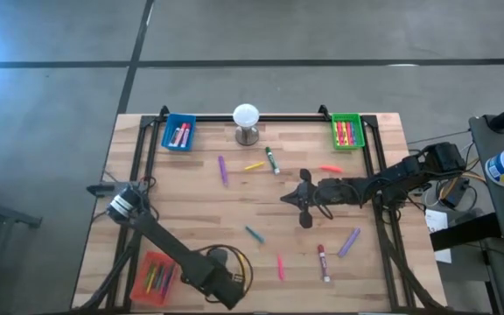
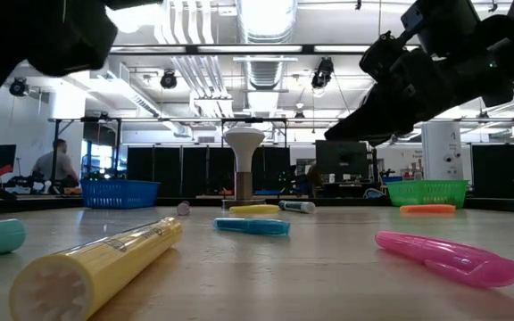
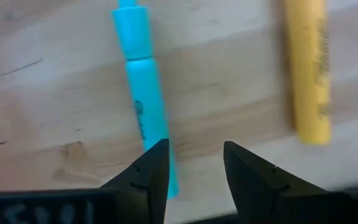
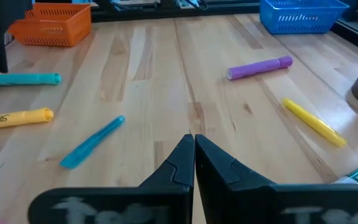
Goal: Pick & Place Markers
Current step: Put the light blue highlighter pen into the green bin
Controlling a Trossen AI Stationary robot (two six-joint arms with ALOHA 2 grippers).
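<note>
Pale wooden planks, lightly grained, make up my table (image 1: 191, 219), with a grey floor around it and, in the low view, a bright hall where a person (image 2: 56, 165) sits far off.

My left gripper (image 3: 194, 168) hangs low over the near edge, its dark wedge-shaped fingers (image 3: 148, 177) parted with nothing between them. Just ahead of them lies a teal marker (image 3: 143, 93), a smooth round stick, its long axis running nearly straight away from my fingers. Beside it, apart, a yellow marker (image 3: 308, 68) lies almost parallel (printed lettering along its barrel).

My right gripper (image 4: 193, 149) reaches toward the middle of the table, fingers pressed together and holding nothing. Ahead of it a blue marker (image 4: 92, 142) lies slanted, and a second yellow one (image 4: 314, 122) slants the other way. Farther off a purple marker (image 4: 258, 67) lies crosswise to my reach. Beyond stand mesh-walled plastic trays: an orange tray (image 4: 50, 25) and a blue tray (image 4: 303, 14).

From above, more markers lie scattered around my right gripper, and some sit in the green tray (image 1: 346, 131).
</note>
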